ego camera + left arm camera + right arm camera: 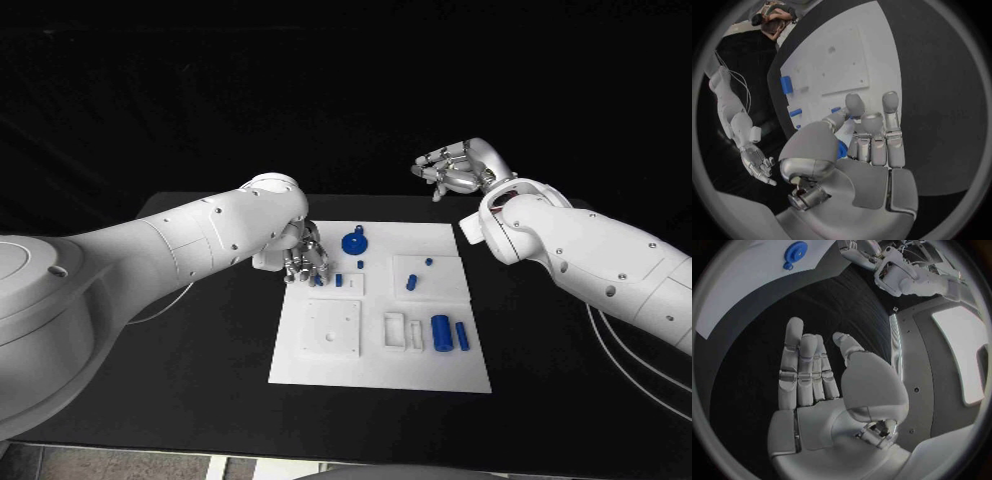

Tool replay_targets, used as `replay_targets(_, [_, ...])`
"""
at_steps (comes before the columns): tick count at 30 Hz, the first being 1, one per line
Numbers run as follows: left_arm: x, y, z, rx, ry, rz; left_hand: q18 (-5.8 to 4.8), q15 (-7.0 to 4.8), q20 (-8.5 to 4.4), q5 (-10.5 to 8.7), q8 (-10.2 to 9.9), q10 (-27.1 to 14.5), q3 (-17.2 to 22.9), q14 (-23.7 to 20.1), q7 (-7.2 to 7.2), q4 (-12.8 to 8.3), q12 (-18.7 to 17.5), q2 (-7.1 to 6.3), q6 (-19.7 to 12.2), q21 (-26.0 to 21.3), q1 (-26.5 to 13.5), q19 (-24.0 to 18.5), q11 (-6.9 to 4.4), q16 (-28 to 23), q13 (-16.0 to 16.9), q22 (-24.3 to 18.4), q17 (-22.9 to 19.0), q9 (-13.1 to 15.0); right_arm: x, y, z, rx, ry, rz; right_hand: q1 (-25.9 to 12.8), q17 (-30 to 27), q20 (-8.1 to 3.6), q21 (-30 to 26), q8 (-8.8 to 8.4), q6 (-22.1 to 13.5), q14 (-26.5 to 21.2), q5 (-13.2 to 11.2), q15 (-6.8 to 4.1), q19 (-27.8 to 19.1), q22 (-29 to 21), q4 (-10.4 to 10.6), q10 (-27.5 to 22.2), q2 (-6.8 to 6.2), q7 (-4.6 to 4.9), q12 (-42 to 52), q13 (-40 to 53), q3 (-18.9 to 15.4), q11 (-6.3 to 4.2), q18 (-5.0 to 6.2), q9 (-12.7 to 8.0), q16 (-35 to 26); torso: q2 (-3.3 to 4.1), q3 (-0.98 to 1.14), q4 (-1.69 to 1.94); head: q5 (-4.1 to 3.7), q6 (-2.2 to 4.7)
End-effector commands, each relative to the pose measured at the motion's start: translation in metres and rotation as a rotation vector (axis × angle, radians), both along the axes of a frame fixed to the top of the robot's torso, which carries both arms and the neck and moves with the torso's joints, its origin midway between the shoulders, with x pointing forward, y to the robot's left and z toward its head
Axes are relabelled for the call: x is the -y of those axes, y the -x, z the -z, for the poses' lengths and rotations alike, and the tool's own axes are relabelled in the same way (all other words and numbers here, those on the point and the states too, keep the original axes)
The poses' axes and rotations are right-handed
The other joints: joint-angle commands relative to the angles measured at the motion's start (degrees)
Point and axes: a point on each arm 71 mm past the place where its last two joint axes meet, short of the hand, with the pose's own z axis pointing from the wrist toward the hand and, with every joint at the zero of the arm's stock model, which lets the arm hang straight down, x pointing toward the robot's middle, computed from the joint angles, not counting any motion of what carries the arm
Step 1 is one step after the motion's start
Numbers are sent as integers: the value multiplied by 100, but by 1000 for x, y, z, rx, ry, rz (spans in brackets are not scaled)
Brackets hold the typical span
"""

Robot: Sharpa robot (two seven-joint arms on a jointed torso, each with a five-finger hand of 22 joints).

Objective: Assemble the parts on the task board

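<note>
2 hands worked apart: the left hand pinched a small blue part over the task board, seemingly to seat it, while the right hand hovered off-board, fingers half-curled, grasping nothing.

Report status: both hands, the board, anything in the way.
Left hand down on the task board, fingers closed round a small blue part. Right hand raised beyond the board, holding nothing. No obstruction seen.

A black table carries one thing — the white task board.
</note>
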Motion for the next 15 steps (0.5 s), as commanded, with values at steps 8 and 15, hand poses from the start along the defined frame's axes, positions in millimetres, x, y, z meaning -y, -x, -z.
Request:
replay_targets(8, [1,-3,-1,26,7,1,-36,-10,-1,39,10,13,453,44,-270,-431,-6,38,219,24,111,56,-33,23,0,104,1,14,-2,0,0,-2,2,-15,19,-8,25,22,-27,-27,-56,32,2,162,-1,-5,-34,-58,20,26,-8,28,14,54,-8,16,2,0,-3,-19,-10])
replay_targets(15, [0,-2,0,2,7,-2,-36,-9,0,34,6,10,456,38,-268,-433,-8,41,220,21,113,51,-30,16,1,104,-8,12,-2,0,0,-2,2,-17,19,-8,25,22,-27,-27,-56,32,2,162,-1,-5,-34,-58,20,26,-8,28,14,54,-8,16,-2,0,3,-30,-27])
